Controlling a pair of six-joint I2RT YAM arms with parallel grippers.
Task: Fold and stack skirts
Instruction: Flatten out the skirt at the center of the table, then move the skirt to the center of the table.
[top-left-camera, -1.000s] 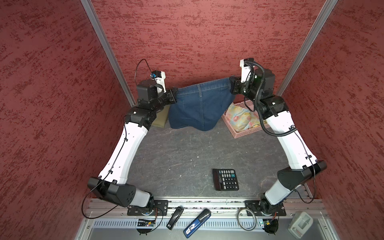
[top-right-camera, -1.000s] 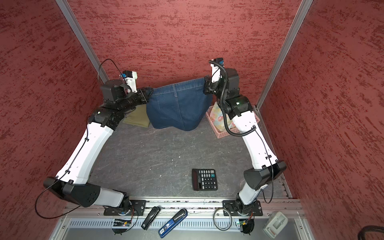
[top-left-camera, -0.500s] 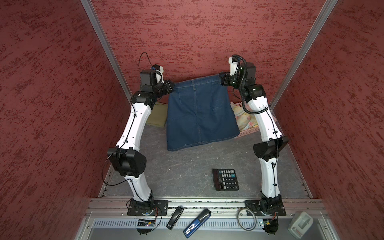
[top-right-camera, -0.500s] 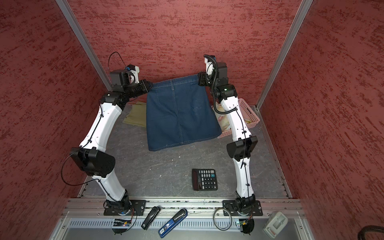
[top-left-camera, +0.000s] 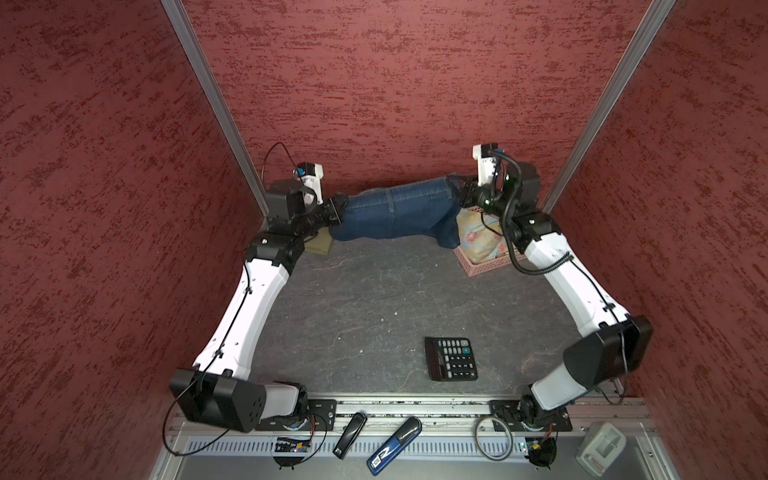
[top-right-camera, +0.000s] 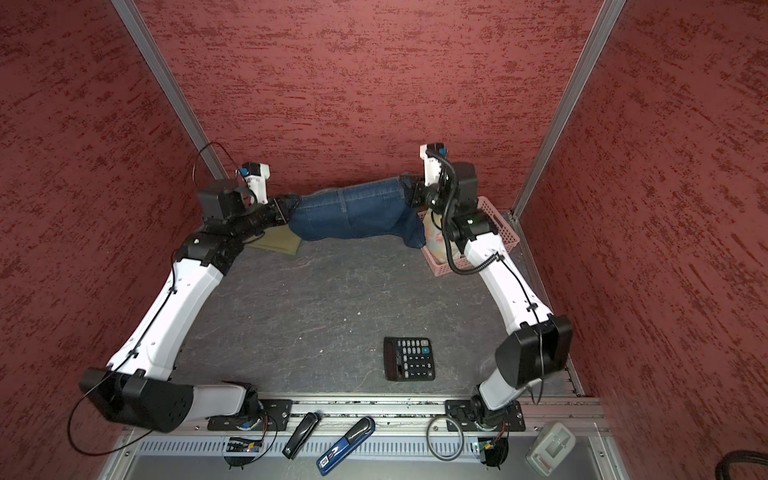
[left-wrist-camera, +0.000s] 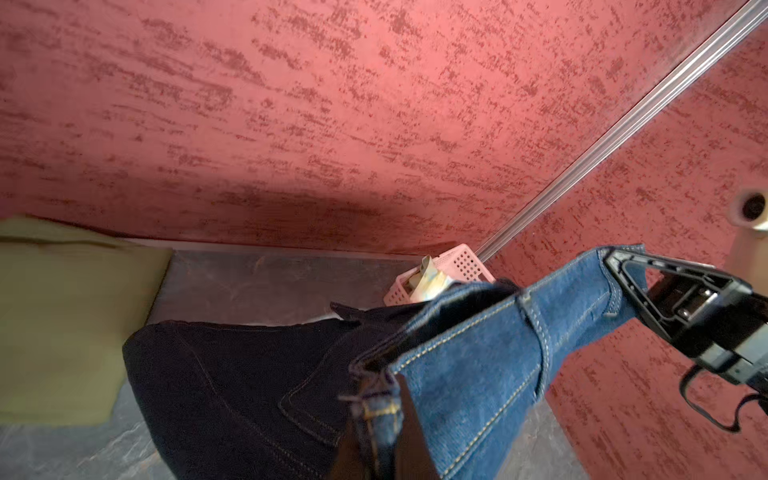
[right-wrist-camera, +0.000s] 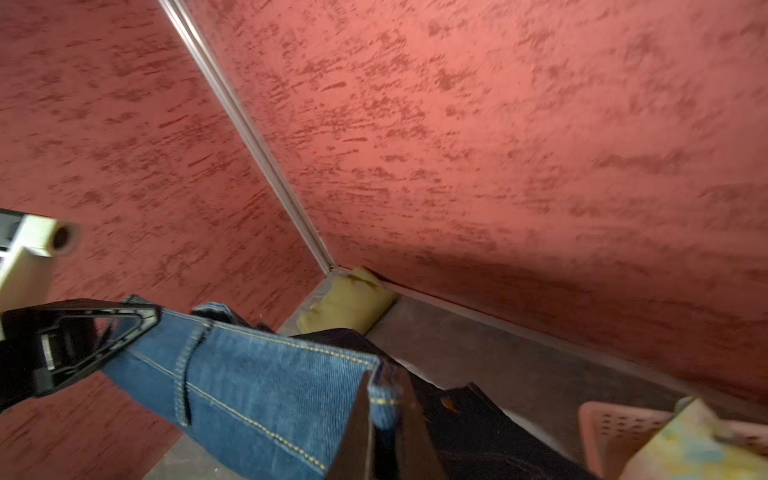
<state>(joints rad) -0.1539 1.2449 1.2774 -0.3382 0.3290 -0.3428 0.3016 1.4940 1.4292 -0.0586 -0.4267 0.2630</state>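
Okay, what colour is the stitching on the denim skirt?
Yellow-gold, against the blue of the denim skirt; the left wrist view shows it best.

Your right hand (right-wrist-camera: 384, 415) pinches waistband of denim skirt (right-wrist-camera: 266, 386). Left hand (right-wrist-camera: 137, 322) clamps far end, band stretched between them. Rest of denim drops, dark, to grey bench (right-wrist-camera: 498, 353). Folded olive-green skirt (right-wrist-camera: 349, 307) sits in bench corner against red wall (right-wrist-camera: 498, 145). Pink perforated basket (right-wrist-camera: 615, 432) at far right of bench, pastel skirt (right-wrist-camera: 685, 453) in it.
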